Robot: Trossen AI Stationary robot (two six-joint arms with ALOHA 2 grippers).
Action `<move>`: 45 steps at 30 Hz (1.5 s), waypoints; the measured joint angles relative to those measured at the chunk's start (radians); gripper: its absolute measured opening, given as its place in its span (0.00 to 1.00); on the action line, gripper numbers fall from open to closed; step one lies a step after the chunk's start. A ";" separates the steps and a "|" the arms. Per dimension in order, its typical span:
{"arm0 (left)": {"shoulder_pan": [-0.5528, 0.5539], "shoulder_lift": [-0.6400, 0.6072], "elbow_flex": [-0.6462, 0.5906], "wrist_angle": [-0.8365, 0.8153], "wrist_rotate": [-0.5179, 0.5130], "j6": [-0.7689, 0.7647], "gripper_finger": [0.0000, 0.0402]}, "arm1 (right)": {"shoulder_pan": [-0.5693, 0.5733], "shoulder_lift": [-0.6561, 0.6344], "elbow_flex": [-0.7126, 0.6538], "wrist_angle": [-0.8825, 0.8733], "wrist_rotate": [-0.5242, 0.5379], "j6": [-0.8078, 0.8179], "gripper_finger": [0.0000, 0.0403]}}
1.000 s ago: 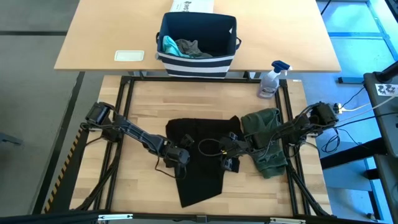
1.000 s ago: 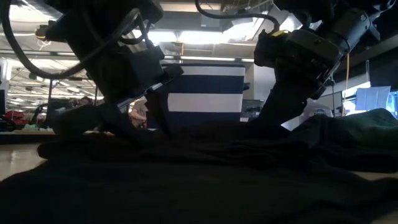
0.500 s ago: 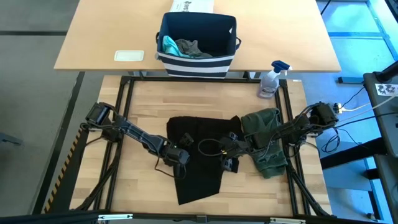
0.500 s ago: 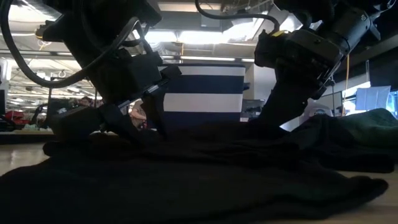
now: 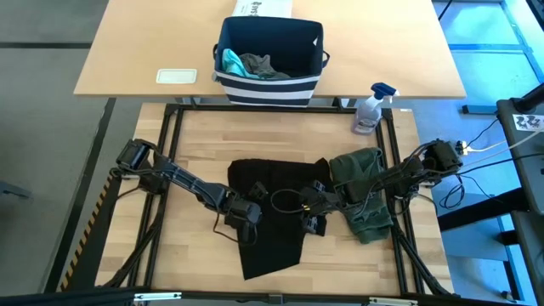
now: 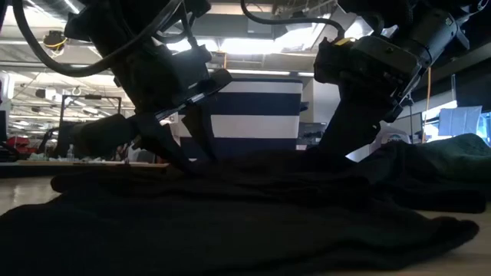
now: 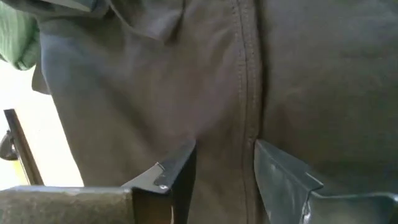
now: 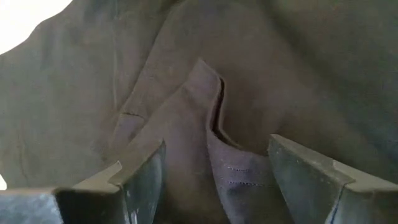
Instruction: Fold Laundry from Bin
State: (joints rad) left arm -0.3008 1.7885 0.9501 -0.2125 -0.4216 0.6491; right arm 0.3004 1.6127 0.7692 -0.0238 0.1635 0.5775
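From above, you get even, bright light across the pale table (image 5: 255, 59) and the wooden worktop (image 5: 195, 136), with only soft, short shadows under the arms. The black garment reads as a flat dark patch there, its folds almost lost. At table height you look straight into bright ceiling lights (image 6: 253, 46) and a glowing room behind, so both arms and the garment in the near foreground go to near silhouette. The near cloth is soft and out of focus. Your wrist cameras sit very close to the fabric: dim, low in contrast, with a blown-out white patch (image 8: 25, 18) at one corner of the right one.
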 joint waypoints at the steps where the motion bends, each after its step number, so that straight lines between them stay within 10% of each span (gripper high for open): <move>1: -0.001 0.000 0.000 -0.002 0.006 0.000 0.38 | 0.000 0.000 0.000 0.000 0.000 0.001 0.69; 23: 0.020 0.001 0.001 -0.022 -0.015 -0.010 0.37 | 0.000 0.000 0.000 0.000 0.000 0.001 0.69; 33: 0.016 0.001 0.001 -0.022 0.063 -0.011 0.07 | 0.000 0.000 0.000 0.000 -0.020 -0.006 0.69; 45: 0.019 0.001 0.001 -0.018 0.072 -0.014 0.00 | 0.000 0.000 0.000 -0.003 -0.018 -0.021 0.27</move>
State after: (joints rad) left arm -0.2821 1.7897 0.9512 -0.2310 -0.3492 0.6350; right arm 0.3005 1.6127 0.7692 -0.0271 0.1457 0.5561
